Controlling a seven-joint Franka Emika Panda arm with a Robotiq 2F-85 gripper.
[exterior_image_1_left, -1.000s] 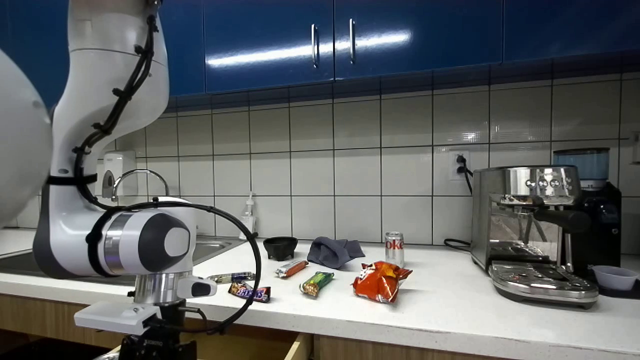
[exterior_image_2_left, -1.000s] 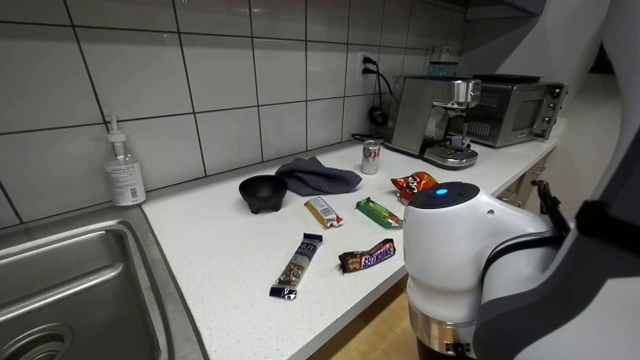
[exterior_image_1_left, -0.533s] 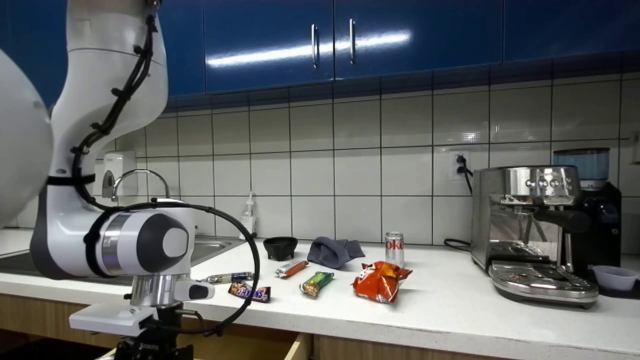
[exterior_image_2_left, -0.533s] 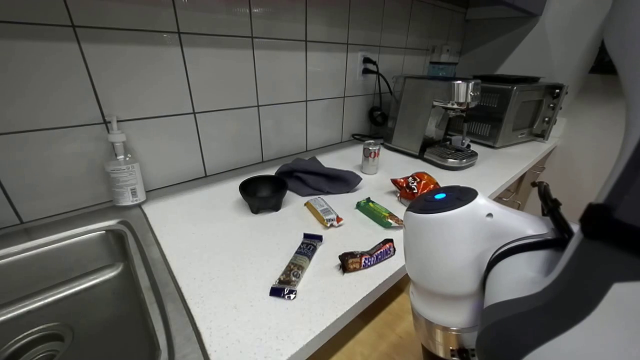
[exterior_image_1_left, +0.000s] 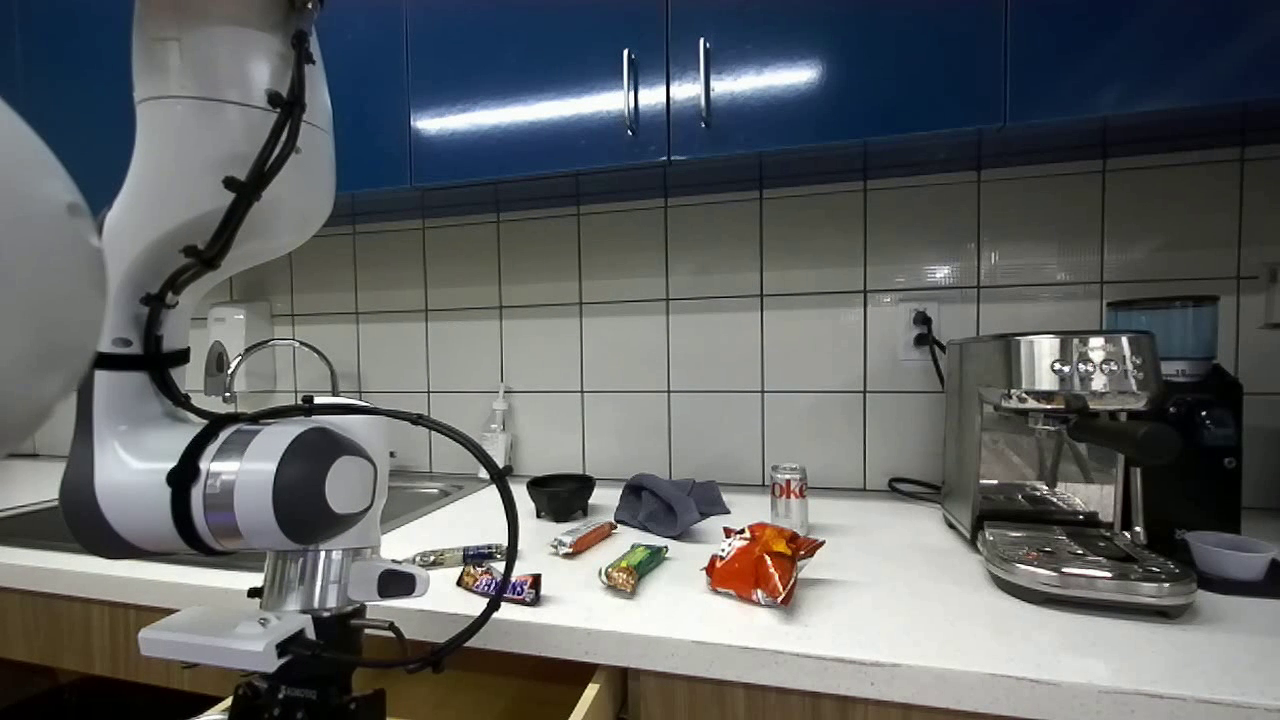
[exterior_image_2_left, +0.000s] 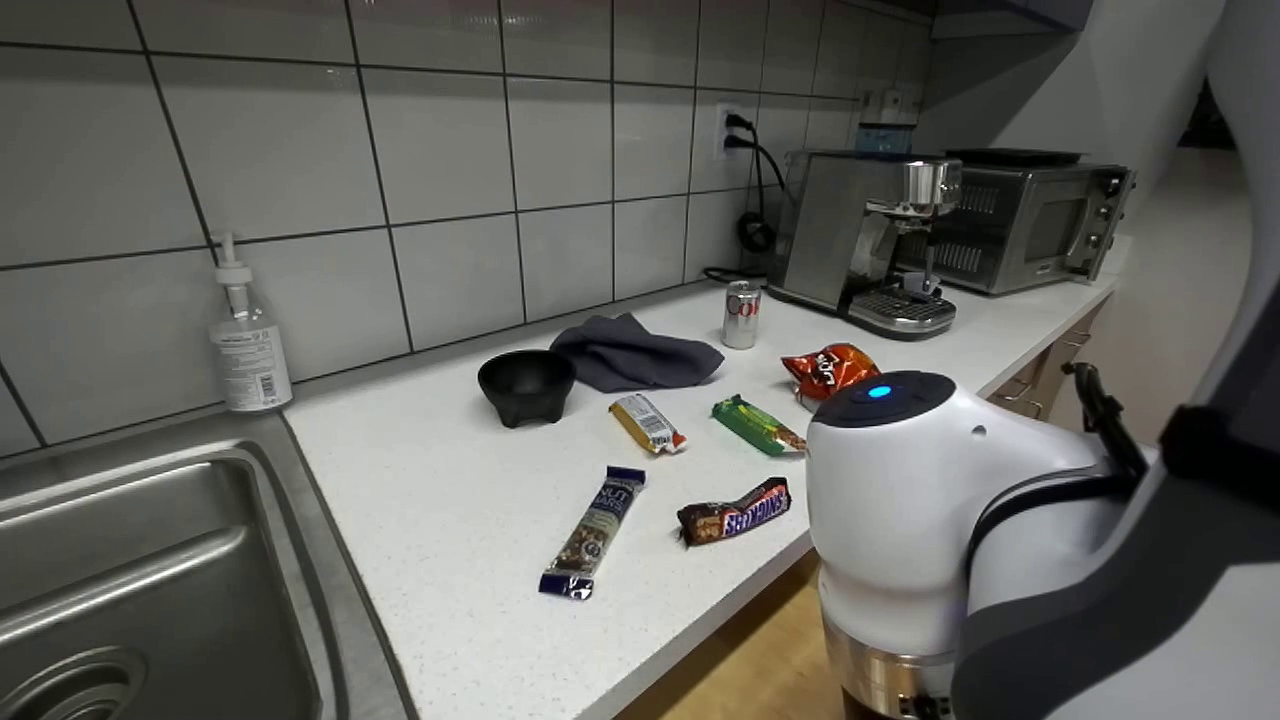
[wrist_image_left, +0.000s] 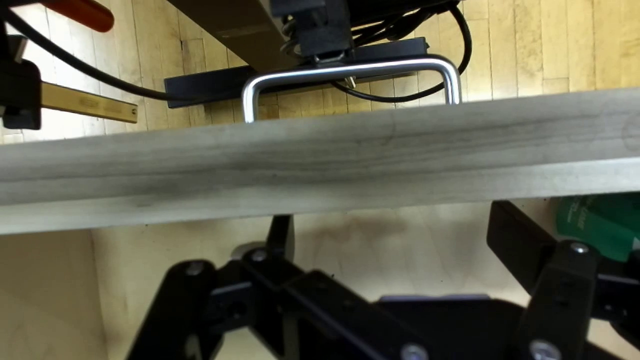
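The worktop (exterior_image_1_left: 900, 620) ran through both exterior views, and the pulled-out drawer (wrist_image_left: 50, 285) sat below its front edge. In the wrist view the tool (wrist_image_left: 392, 240) was within the drawer's outline, its jaws spread wide; whether above or inside the box could not be told. In an exterior view the drawer's interior showed just beside the tool, at three o'clock from it. The wooden front panel (wrist_image_left: 320, 165) crossed the wrist view at twelve o'clock from the tool; whether the tool touched it was unclear. An oven (exterior_image_2_left: 1040, 220) showed in an exterior view, toward two o'clock from the middle, behind the coffee machine (exterior_image_2_left: 850, 240). The tool's black body met the lower edge of an exterior view between seven and eight o'clock, which cut off the jaws that the wrist view showed. The wrist view also gave the metal handle (wrist_image_left: 380, 68), beyond the panel at about twelve o'clock, and alone showed a green item (wrist_image_left: 600, 225) in the drawer at three o'clock, partly hidden by a finger (wrist_image_left: 522, 245). On the worktop lay a Snickers bar (exterior_image_2_left: 735, 512), with a cable (exterior_image_1_left: 514, 520) crossing in front of it in an exterior view.
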